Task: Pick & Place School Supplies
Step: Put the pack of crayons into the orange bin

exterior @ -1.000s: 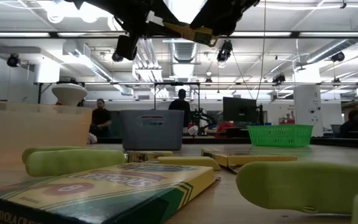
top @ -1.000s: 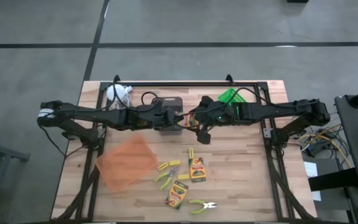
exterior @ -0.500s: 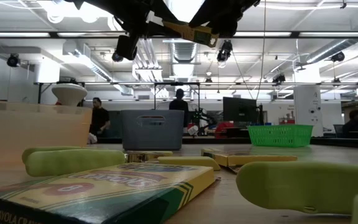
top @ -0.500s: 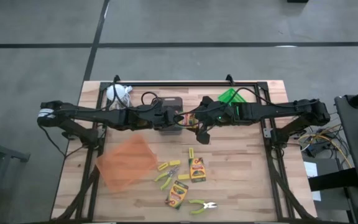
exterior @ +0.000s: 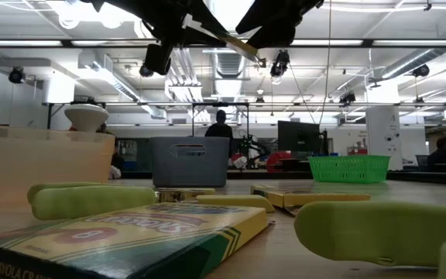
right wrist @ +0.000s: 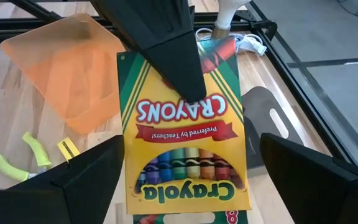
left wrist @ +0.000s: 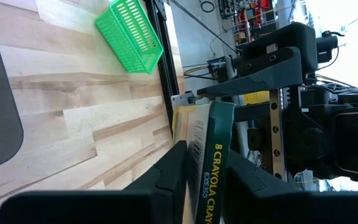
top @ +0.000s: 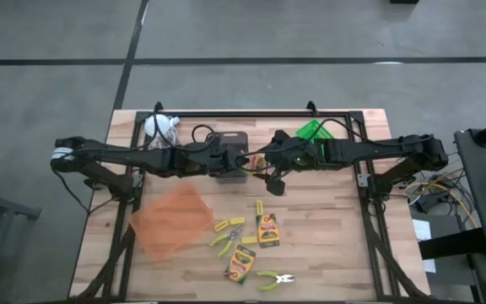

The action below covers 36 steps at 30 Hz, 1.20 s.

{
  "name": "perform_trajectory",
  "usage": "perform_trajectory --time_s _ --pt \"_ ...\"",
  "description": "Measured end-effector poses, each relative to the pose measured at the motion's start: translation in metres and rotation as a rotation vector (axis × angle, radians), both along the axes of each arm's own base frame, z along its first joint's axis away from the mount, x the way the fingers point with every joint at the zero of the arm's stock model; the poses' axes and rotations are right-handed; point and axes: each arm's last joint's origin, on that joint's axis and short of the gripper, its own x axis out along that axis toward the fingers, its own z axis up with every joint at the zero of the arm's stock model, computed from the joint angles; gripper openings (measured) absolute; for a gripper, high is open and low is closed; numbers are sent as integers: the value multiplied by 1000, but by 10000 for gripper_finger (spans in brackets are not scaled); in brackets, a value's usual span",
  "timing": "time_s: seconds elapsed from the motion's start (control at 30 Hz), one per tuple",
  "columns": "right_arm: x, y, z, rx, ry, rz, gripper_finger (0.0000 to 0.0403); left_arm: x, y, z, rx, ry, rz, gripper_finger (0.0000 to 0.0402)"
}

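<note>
left gripper clamped on crayon box edge | right gripper apart, box between its fingers

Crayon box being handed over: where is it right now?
High view: the crayon box is in the air mid-table, between the black tray and green basket, pinched by the left gripper.

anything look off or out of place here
One crayon box is up in the air between the arms above the table, pinched edge-on in the left gripper; the right gripper's jaws stand open around it. The other supplies lie scattered, unsorted, on the table.
</note>
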Motion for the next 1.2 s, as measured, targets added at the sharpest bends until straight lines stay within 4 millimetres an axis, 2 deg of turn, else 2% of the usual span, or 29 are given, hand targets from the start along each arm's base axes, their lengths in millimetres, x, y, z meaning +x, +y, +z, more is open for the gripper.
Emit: perform_trajectory --time_s 0.2,0.5,0.83,1.0,1.2 --pt "0 0 0 0 0 0 370 0 0 0 1 0 0 37" --pt "0 0 0 -6 2 4 370 0 0 0 0 0 0 48" --pt "-1 0 2 -7 -3 5 371 0 0 0 2 2 0 40" --pt "-2 0 9 -11 -23 9 371 0 0 0 3 3 0 43" --pt "-1 0 27 -46 -62 33 371 0 0 -1 4 4 -1 42"
